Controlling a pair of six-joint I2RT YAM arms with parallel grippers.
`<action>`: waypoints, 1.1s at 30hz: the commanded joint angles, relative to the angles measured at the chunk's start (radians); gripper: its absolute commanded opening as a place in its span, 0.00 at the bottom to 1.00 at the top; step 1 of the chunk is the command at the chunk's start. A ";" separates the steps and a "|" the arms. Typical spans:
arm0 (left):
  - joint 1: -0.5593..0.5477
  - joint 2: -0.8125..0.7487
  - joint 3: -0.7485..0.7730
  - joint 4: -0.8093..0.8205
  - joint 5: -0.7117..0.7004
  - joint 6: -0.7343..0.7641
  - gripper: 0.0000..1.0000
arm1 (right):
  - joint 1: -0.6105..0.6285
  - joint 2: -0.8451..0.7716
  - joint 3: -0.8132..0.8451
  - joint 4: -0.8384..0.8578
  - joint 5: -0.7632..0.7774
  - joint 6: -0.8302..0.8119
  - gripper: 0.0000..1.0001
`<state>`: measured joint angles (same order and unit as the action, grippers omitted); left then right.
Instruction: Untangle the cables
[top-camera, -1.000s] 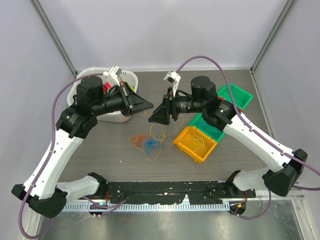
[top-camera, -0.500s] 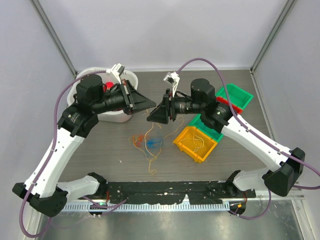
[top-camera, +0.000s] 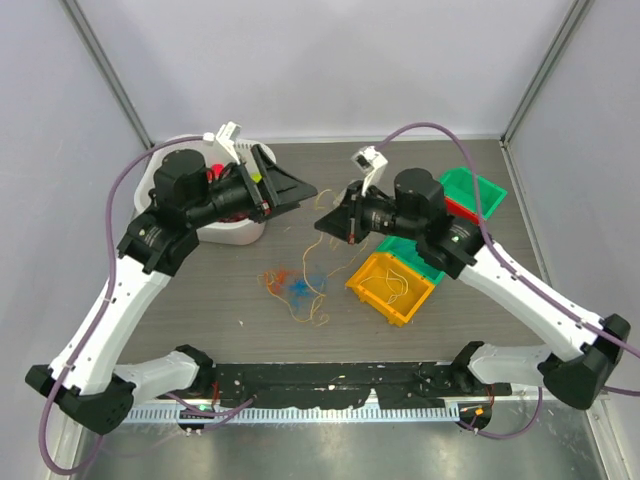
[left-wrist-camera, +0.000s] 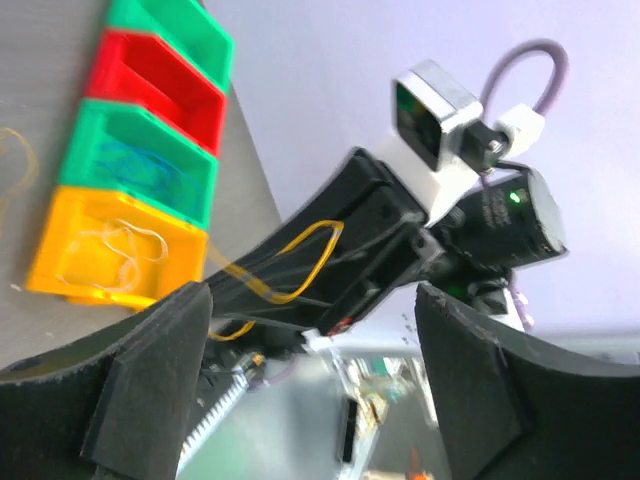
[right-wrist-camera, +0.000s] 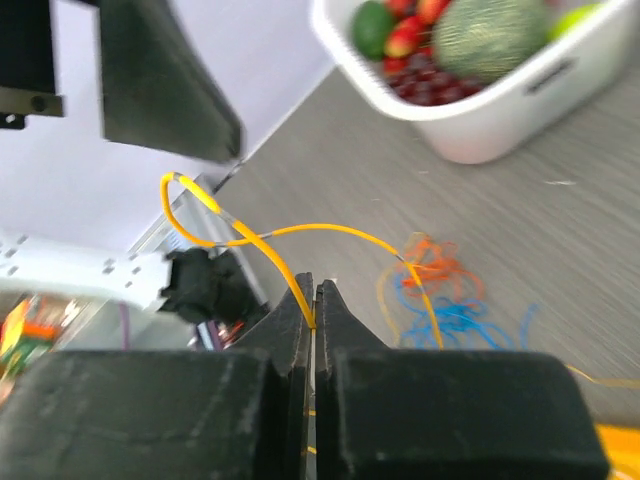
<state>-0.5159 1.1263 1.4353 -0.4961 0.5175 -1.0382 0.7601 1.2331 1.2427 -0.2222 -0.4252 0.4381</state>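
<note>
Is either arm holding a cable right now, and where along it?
The right gripper pinches the yellow cable at the tips of its jaws, partway along its length, and a loop stands free beyond the pinch. The left gripper is open, holding nothing.

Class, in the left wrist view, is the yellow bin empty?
No, thin pale cables lie looped inside the yellow bin.

Your left arm (top-camera: 110, 300) and right arm (top-camera: 520, 290) both bend inward, wrists raised, so the tips point at each other, near but apart. Your left pincer (top-camera: 303, 191) stands spread wide. Your right pincer (right-wrist-camera: 313, 292) is pinched tight on an orange-yellow cable (right-wrist-camera: 300, 232).
</note>
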 joint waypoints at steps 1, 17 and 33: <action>0.001 -0.123 -0.073 0.089 -0.279 0.099 0.87 | -0.044 -0.139 0.012 -0.107 0.392 0.007 0.01; 0.001 -0.039 -0.228 0.008 -0.304 0.243 0.72 | -0.398 -0.052 0.232 -0.301 0.982 -0.207 0.01; 0.004 0.187 -0.102 -0.105 -0.188 0.474 0.71 | -0.532 0.112 0.300 -0.236 0.996 -0.271 0.01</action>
<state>-0.5159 1.3041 1.2804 -0.5838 0.2993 -0.6327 0.2333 1.3483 1.4284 -0.4999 0.5373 0.1841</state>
